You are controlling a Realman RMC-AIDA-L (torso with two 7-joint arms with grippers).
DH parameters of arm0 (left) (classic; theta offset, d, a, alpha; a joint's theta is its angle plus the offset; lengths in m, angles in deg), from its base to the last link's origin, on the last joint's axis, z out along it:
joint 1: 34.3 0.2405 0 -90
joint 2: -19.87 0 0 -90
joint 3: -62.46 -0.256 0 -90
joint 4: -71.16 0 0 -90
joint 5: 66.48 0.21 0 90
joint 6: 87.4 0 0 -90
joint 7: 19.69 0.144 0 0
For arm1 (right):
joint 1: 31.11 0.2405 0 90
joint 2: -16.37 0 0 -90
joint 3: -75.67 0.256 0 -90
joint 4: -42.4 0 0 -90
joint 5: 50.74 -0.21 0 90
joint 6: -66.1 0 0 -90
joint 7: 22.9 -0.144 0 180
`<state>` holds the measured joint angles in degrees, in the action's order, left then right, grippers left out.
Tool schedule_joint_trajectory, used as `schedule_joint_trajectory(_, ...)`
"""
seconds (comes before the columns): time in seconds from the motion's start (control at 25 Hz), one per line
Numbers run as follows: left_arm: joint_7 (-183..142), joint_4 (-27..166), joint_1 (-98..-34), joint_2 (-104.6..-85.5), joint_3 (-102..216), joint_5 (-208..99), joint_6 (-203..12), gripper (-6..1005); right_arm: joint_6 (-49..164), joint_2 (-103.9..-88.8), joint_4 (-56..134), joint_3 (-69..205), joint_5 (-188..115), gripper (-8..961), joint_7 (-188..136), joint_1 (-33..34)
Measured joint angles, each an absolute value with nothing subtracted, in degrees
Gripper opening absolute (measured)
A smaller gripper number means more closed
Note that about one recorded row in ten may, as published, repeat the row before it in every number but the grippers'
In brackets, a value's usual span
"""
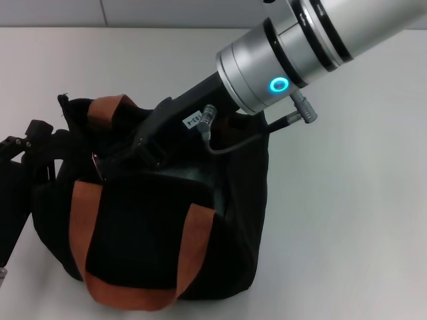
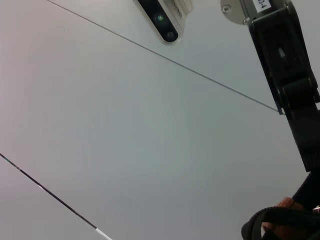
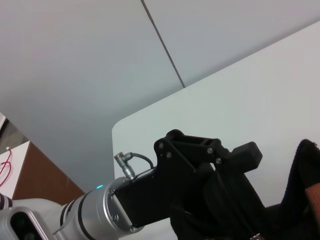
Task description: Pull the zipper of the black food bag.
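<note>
The black food bag (image 1: pixel 160 227) stands on the white table (image 1: pixel 347 213), with a rust-orange strap handle (image 1: pixel 90 233) looping down its near face and a second orange strap (image 1: pixel 113 105) crossing its top. The right gripper (image 1: pixel 110 163) reaches down from the upper right across the bag's top edge, its black body lying over the mouth of the bag, its fingertips at the top seam just beside the orange strap. A small silvery glint (image 1: pixel 95 160) sits at those fingertips; whether it is the zipper pull cannot be told, nor whether the fingers are closed on it, since the black fingers merge with the black fabric. The silver wrist of the right arm (image 1: pixel 267 67) with its lit cyan ring stays above and behind the bag. The left gripper (image 1: pixel 37 137) is at the bag's far-left end, on the opposite side of the strap from the right gripper, touching or pressed against the fabric there; in the right wrist view the left gripper (image 3: pixel 235 165) shows its black linkage against the bag's cloth (image 3: pixel 305 170), finger gap not readable.
</note>
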<state>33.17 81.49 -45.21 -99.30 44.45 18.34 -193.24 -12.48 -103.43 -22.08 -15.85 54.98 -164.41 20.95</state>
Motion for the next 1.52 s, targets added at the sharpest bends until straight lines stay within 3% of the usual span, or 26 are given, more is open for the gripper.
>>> schedule_joint_trajectory(0.28, 34.8, 81.2, -45.1, -99.3, 44.5, 18.3, -193.3, 7, -9.8, -103.44, -20.1, -17.8, 54.8, 232, -164.6, 21.9)
schedule_joint_trajectory(0.6, 36.9, 81.5, -44.7, -99.3, 44.8, 18.3, -193.8, 7, -8.1, -103.44, -18.3, -18.2, 53.7, 315, -164.8, 23.1)
schedule_joint_trajectory(1.28, 36.9, 81.8, -45.2, -99.3, 44.8, 18.2, -193.9, 8, -4.8, -103.51, -14.1, -22.4, 52.7, 304, -164.1, 25.9)
schedule_joint_trajectory(1.52, 36.9, 82.1, -45.1, -99.3, 44.8, 18.3, -194.0, 8, -4.1, -103.51, -14.0, -22.5, 52.7, 82, -161.5, 25.7)
